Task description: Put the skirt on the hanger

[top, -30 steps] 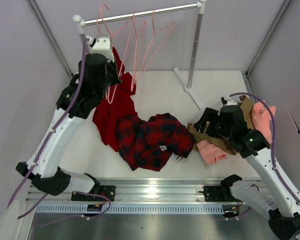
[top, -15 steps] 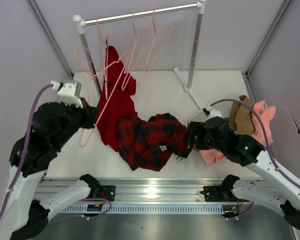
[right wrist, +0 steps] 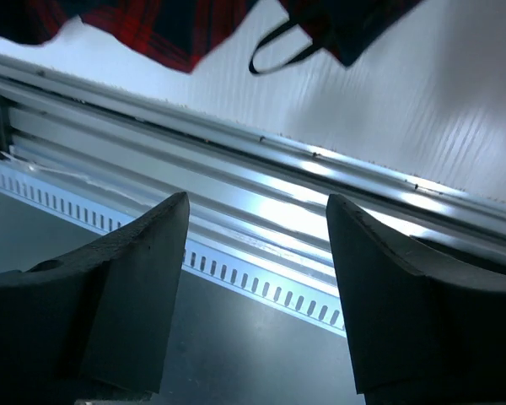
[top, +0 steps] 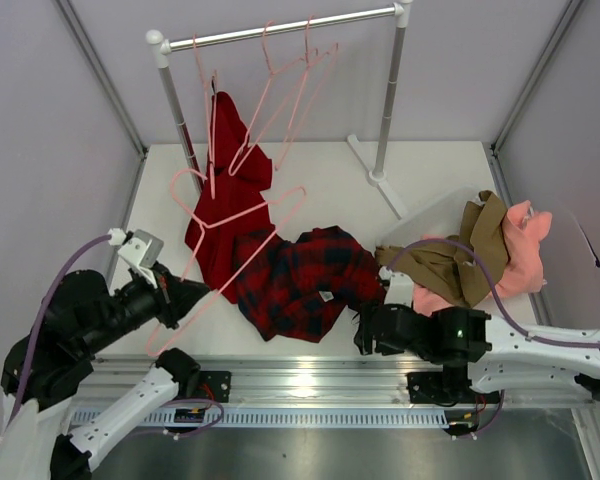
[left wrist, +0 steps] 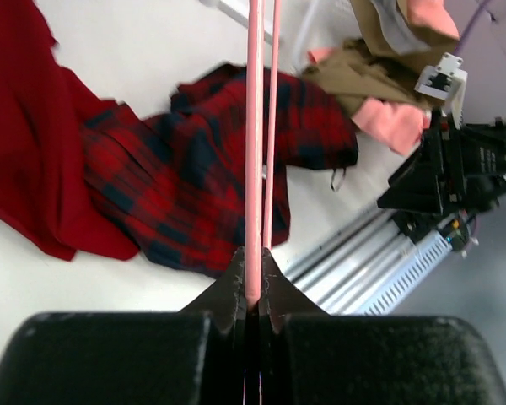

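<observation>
The skirt (top: 305,280) lies on the table (top: 320,180) at near centre. A plain garment (top: 225,215) lies touching its left side and reaches far toward the rack (top: 280,27) at the far edge. A heap of clothes (top: 480,255) lies to the right. The hanger (top: 242,211), gripped by the left gripper (top: 185,297) at near left, slants above both garments.

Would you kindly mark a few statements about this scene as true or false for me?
1. The left gripper is shut on the hanger. True.
2. The skirt hangs on the hanger. False: it lies crumpled on the table.
3. The right gripper is open and holds nothing. True.
4. The rail carries no hangers. False: other pink hangers hang from it.
5. The tan and pink clothes lie on the left arm's side of the skirt. False: they lie on the right arm's side.
</observation>
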You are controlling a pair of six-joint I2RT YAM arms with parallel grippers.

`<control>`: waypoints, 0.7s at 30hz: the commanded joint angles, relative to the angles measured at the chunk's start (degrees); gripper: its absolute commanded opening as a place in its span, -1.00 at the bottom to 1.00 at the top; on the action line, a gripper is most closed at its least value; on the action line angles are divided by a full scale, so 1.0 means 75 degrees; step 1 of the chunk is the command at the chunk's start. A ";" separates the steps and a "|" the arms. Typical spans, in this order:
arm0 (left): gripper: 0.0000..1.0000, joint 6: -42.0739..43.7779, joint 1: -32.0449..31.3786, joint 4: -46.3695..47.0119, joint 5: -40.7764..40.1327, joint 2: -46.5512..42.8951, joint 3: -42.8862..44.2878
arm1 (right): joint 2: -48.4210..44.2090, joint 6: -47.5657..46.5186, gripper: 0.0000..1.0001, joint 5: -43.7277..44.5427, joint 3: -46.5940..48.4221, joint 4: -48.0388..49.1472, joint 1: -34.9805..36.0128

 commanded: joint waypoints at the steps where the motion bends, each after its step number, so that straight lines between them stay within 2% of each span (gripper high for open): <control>1: -1.00 -0.0284 -0.0007 -0.0127 0.0955 -0.0375 -0.0116 | -0.0236 0.1411 0.41 0.0885 -0.0428 0.0179 0.0717; 3: -1.00 -0.0320 0.0004 -0.0116 0.1377 -0.0516 -0.0232 | -0.0225 0.1633 0.36 0.1084 -0.0709 0.0508 0.0916; 9: -1.00 -0.0495 0.0004 0.0188 0.1636 -0.0411 -0.1110 | -0.0341 0.2184 0.21 0.2183 -0.1025 0.0895 0.1069; 14: -1.00 -0.0648 -0.0007 0.0808 0.1670 -0.0259 -0.1698 | -0.1137 0.2103 0.15 0.2795 -0.1775 0.2299 0.1046; 18: -1.00 -0.0649 -0.0042 0.1103 0.1824 0.0033 -0.1944 | -0.1758 0.2840 0.09 0.3193 -0.2058 0.1869 0.1034; 21: -1.00 -0.0660 -0.0264 0.1349 0.1625 0.0245 -0.2166 | -0.1994 0.2889 0.04 0.3311 -0.2210 0.1833 0.0976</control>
